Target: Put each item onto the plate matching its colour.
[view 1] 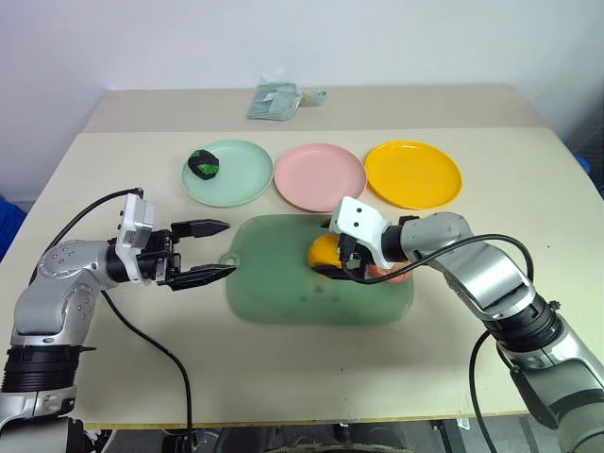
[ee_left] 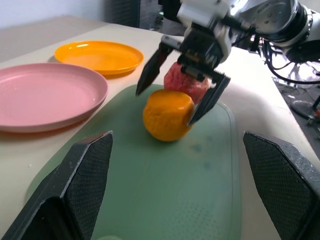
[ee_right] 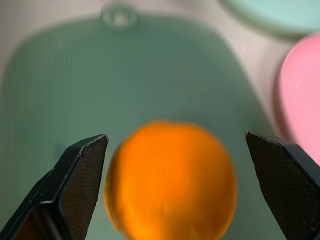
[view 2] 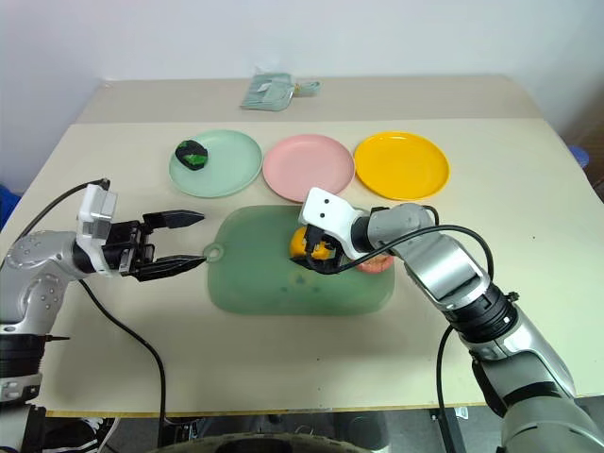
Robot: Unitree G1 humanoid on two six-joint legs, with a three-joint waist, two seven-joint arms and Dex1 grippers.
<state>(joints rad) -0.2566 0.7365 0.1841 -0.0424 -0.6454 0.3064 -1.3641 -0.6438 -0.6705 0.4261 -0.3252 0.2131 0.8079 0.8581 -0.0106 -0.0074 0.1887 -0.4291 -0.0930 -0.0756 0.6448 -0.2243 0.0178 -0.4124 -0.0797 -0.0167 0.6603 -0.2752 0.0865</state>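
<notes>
On a beige desk [view 1: 113, 368], the right gripper [ee_left: 182, 95] reaches down over a yellow-orange toy fruit [ee_left: 167, 114] resting on a translucent green mat [view 1: 283, 293], its two black fingers spread apart and straddling the fruit, one to each side; in the left wrist view one fingertip lies at the fruit's flank, though whether it truly touches cannot be told, and the fruit is not clamped. A pink-red toy fruit [ee_left: 186, 82] sits on the same mat just to the right of the orange one, close against it and partly hidden by the right gripper and its wrist. The left gripper [view 1: 212, 250] hangs level above the desk off the mat's tabbed edge, fingers wide apart and holding nothing, pointing across toward the two fruits. Beyond the mat three round plates stand in a row: a mint green plate [view 1: 241, 179] on the robot's left, a pink plate [view 1: 320, 176] in the middle and a yellow-orange plate [view 1: 413, 174] on the right. The glossy green toy fruit with dark patches [view 1: 204, 163] already lies on the mint green plate, near its left rim. A small pale green packet [view 1: 276, 98] lies at the far edge of the desk, well apart from the plates.
</notes>
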